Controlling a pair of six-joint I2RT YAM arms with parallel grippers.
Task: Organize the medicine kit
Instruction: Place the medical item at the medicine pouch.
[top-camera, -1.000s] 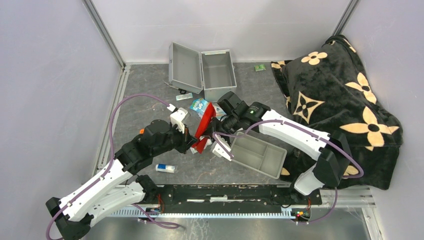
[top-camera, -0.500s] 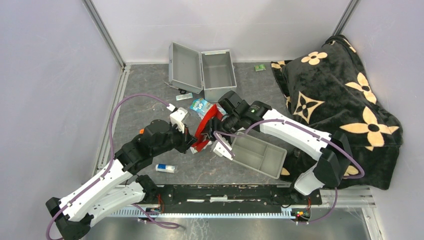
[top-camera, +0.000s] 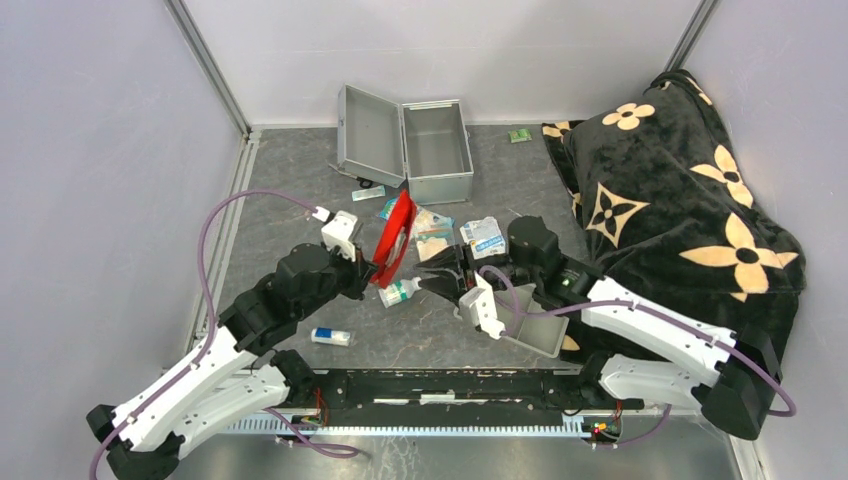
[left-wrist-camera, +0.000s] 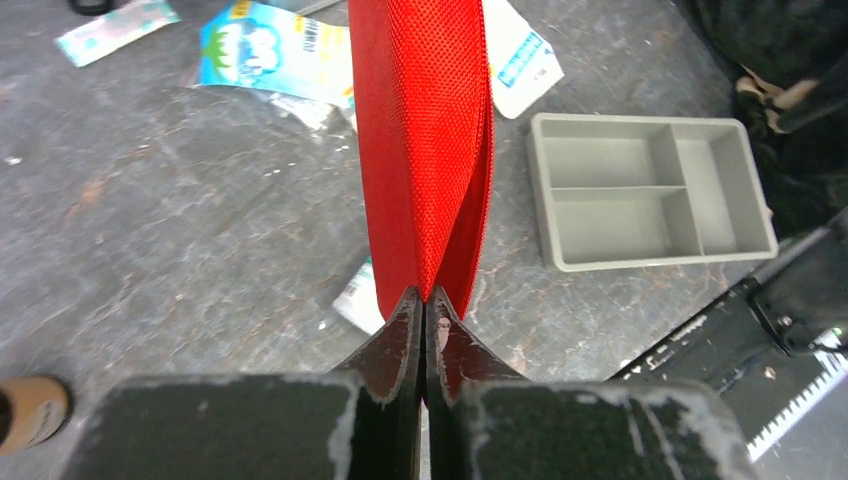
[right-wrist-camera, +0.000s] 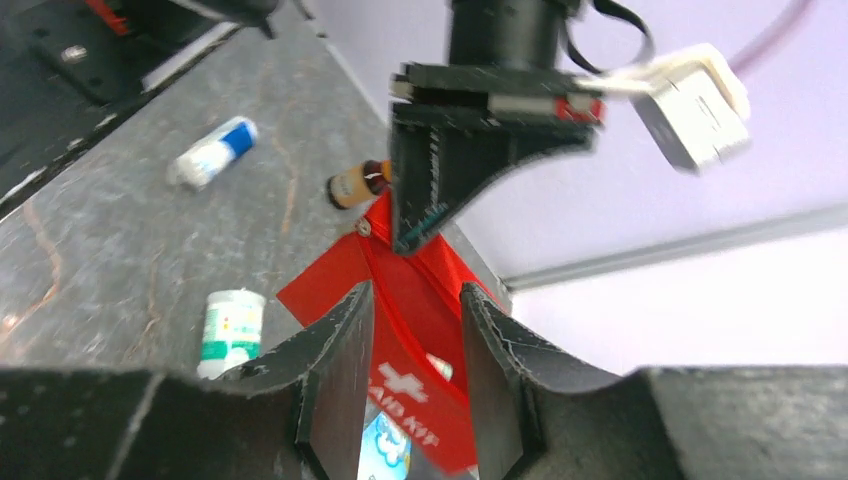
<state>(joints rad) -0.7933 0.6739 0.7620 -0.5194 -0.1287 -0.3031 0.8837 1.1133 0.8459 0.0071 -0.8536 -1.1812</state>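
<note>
Closest to the arm bases, a small white-and-blue tube (top-camera: 331, 336) lies on the table (top-camera: 300, 200), on the left. To its right the grey divided tray (top-camera: 540, 335) sits mostly under the right arm when seen from above. Only the left wrist camera shows the whole tray (left-wrist-camera: 650, 258) with its three compartments.

A little further in, the left fingers (left-wrist-camera: 425, 305) are pressed tight together on the bottom edge of the red pouch (left-wrist-camera: 425, 150), which is held up well clear of the table. The right fingers (top-camera: 440, 280) sit just beside it, parted to a middling gap with nothing between them. Through that gap the right wrist camera catches the face of the pouch (right-wrist-camera: 335, 275) with its white cross, which neither other view shows.

A white bottle with a green label (top-camera: 400, 291) lies on the table below the pouch. The right wrist view also picks out a brown bottle (right-wrist-camera: 355, 183) that the left arm mostly hides from overhead.

Beyond the pouch, flat packets (top-camera: 433, 238) and a white-and-blue box (top-camera: 483, 236) are scattered about. At the far end of the table stands the medicine kit (top-camera: 440, 187), with its lid (top-camera: 370, 135) swung open to the left. A black flowered blanket (top-camera: 680, 190) is heaped along the right side.
</note>
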